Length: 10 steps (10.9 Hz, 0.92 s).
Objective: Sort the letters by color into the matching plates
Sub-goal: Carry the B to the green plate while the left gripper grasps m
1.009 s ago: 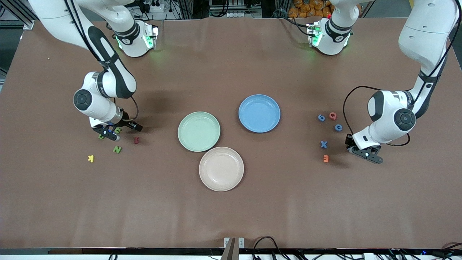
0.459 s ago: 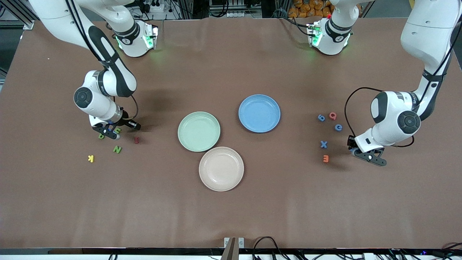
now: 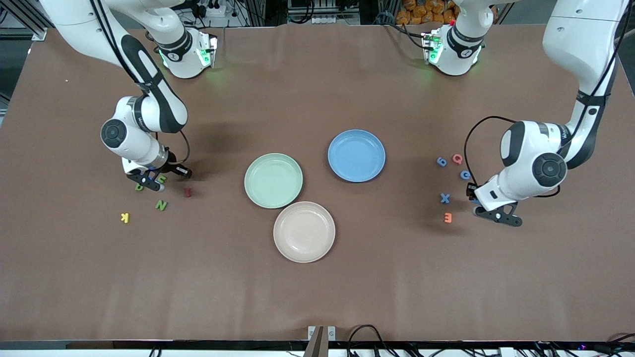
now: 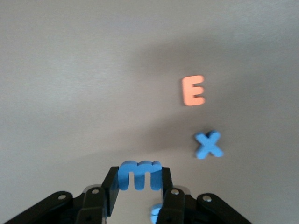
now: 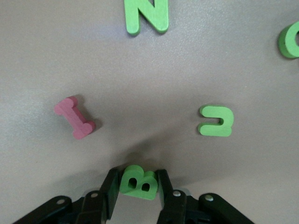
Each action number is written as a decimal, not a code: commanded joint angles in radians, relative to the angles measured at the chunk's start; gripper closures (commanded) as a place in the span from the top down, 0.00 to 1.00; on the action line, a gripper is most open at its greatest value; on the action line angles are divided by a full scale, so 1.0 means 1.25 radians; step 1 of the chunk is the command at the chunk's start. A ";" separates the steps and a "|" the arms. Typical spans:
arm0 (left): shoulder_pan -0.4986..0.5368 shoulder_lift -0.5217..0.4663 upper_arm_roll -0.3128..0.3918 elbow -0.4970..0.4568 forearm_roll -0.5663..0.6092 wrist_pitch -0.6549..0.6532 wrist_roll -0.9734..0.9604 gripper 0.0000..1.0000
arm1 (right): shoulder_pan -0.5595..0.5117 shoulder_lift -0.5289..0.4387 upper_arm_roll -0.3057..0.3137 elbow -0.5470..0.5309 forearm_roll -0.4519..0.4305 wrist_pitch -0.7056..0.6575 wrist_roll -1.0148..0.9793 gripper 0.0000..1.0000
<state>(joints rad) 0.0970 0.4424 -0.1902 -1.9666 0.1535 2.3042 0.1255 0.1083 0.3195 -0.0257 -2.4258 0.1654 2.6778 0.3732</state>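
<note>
My left gripper (image 4: pixel 139 181) is shut on a blue letter m (image 4: pixel 139 173), held just above the table (image 3: pixel 493 215) beside the blue X (image 3: pixel 445 198). A blue 6 (image 3: pixel 441 161) and a blue c (image 3: pixel 465 174) lie close by. My right gripper (image 5: pixel 138 185) is down at the table (image 3: pixel 148 183), shut on a green B (image 5: pixel 138 182). Other green letters lie around it: an N (image 5: pixel 147 16), a 2-like piece (image 5: pixel 216 121) and one at the frame's edge (image 5: pixel 289 39). The mint green plate (image 3: pixel 273 180) and the blue plate (image 3: pixel 356 155) stand mid-table, both bare.
A beige-pink plate (image 3: pixel 304 231) sits nearer the front camera than the green plate. An orange E (image 3: pixel 448 217) and a pink Q (image 3: pixel 457 159) lie among the blue letters. A yellow K (image 3: pixel 125 217) and a dark red I (image 3: pixel 187 192) lie among the green ones.
The right gripper's fingers have closed onto the green B. The left hand, holding the blue m throughout, swung out and then back toward the blue letters.
</note>
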 commanded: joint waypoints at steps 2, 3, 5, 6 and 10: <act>-0.053 -0.026 0.000 0.011 0.023 -0.070 -0.135 0.00 | -0.001 0.005 0.000 -0.013 0.001 0.015 -0.011 0.32; -0.056 -0.029 -0.012 0.011 0.023 -0.077 -0.151 0.00 | -0.001 0.005 0.000 -0.013 0.001 0.015 -0.011 0.30; -0.054 -0.036 -0.043 0.011 0.023 -0.097 -0.217 0.00 | -0.001 0.003 0.000 -0.012 0.001 0.014 -0.011 0.29; -0.054 -0.037 -0.062 0.010 0.023 -0.110 -0.263 0.00 | 0.000 0.000 0.000 -0.012 0.001 0.010 -0.011 0.29; -0.052 -0.047 -0.109 0.009 0.023 -0.118 -0.379 0.00 | 0.002 -0.061 0.001 0.004 0.004 -0.064 -0.011 0.27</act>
<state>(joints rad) 0.0258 0.4136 -0.2964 -1.9510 0.1539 2.1827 -0.2469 0.1083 0.3123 -0.0250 -2.4221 0.1655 2.6629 0.3693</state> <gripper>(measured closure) 0.604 0.634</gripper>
